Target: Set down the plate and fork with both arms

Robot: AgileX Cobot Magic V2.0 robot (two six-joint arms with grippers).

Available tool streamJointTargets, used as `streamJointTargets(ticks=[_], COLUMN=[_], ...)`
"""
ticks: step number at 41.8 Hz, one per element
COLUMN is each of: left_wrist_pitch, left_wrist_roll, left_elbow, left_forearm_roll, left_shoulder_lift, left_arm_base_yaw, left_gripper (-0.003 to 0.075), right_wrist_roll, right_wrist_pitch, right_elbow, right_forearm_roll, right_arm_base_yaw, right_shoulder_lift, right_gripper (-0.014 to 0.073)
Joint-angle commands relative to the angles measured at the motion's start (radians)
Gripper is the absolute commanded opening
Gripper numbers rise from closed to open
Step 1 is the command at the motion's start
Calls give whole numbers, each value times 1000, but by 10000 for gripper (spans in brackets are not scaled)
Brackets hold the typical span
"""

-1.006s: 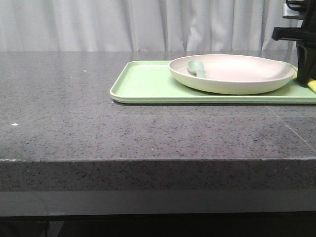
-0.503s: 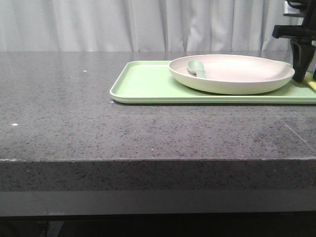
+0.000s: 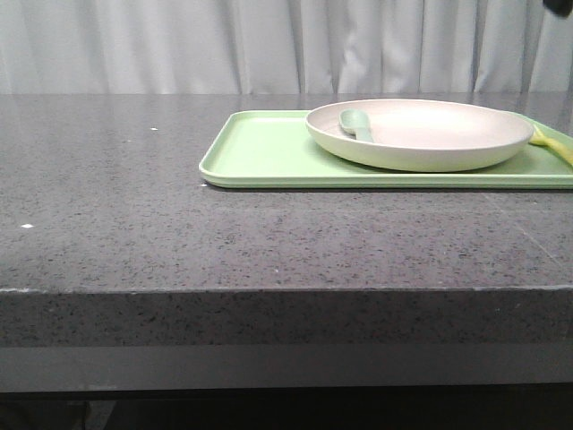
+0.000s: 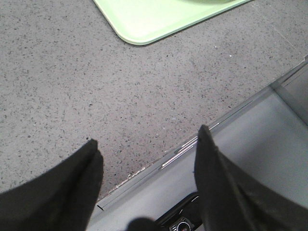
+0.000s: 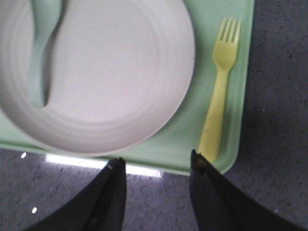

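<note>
The cream-white plate sits on the light green tray at the right of the table; it also shows in the right wrist view. The pale yellow fork lies flat on the tray beside the plate, and its handle shows at the front view's right edge. My right gripper is open and empty, high above the tray's near edge, apart from the fork. My left gripper is open and empty over the table's front edge, far from the tray.
A pale grey-green spoon lies in the plate, also in the right wrist view. The dark speckled stone table stretches to the left of the tray. A grey curtain hangs behind.
My right gripper, down beside the plate at the tray's right end before, has let go of the fork and risen almost out of the front view. The fork now lies on the tray.
</note>
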Motion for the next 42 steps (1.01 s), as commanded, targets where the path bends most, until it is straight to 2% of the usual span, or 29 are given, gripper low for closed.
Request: streamJointTargets(ticks=[1,13,24,32,42], left_wrist_pitch=[-53,-53,-53,-54,-66], left_wrist_roll=[2,2,2,2,2], left_elbow=[-24,-24,-24,-24,-24], left_forearm_roll=[-32,-32,-32,-32,-32], left_shoulder_lift=[-4,-4,-4,-4,-4], left_arm_base_yaw=[4,4,4,4,4], left_gripper=[420,420,420,420,419], right_wrist_roll=[-24,-24,-24,-24,-24], right_wrist_pitch=[2,-8,-92,-113,-172], right_elbow=[56,288,517,615,661], right_forearm_roll=[-5,-21,-46,-46,-46], right_arm_base_yaw=[34,57,57,57,57], right_shoulder_lift=[-145,-441,-697,-841,-937], right_gripper=[351,351,351,351,337])
